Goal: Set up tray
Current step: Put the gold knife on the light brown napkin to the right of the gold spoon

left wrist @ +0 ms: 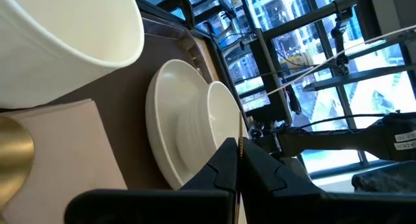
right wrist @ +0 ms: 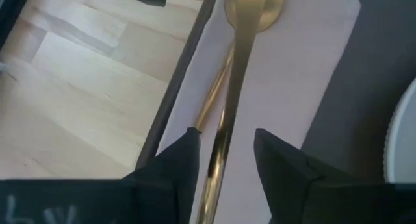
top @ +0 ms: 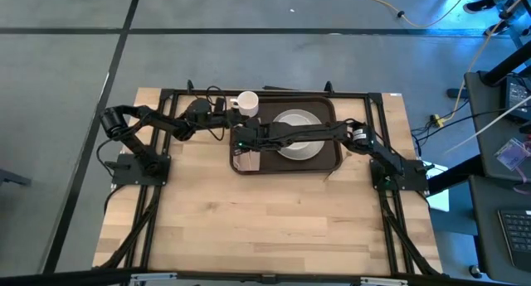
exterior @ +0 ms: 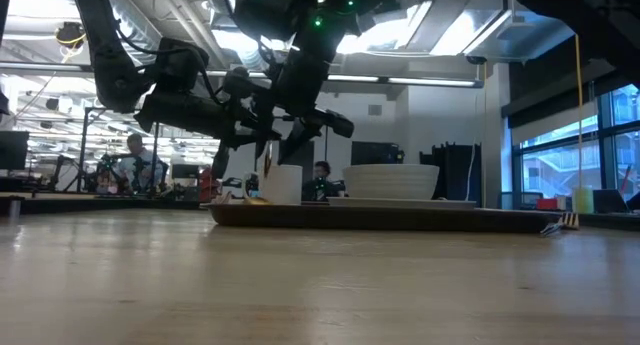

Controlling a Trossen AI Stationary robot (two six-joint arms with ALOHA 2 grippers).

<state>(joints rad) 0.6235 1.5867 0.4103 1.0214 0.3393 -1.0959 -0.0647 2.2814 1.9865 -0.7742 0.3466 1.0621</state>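
Observation:
The dark brown tray [top: 332,113] [exterior: 400,217] sits at the table's far middle. It holds a white plate [top: 296,147] with a white bowl [top: 292,120] on it, a white cup [top: 247,104] [left wrist: 58,36] at its far left corner, and a tan-pink napkin [top: 246,161] [right wrist: 292,74] at its left end. A gold spoon [right wrist: 237,74] lies on the napkin beneath a second gold utensil [right wrist: 213,97], which my left gripper holds up. My right gripper [top: 241,143] [right wrist: 226,152] is open over the napkin, its fingers either side of the second utensil with gaps showing. My left gripper [top: 228,124] [left wrist: 239,152] is shut by the tray's left edge, near the cup.
Bare wooden table [top: 265,220] stretches from the tray to the near edge. The right arm [top: 332,133] lies across the tray above the plate and bowl. A black frame [top: 166,95] borders the table. People sit in the room beyond [exterior: 135,160].

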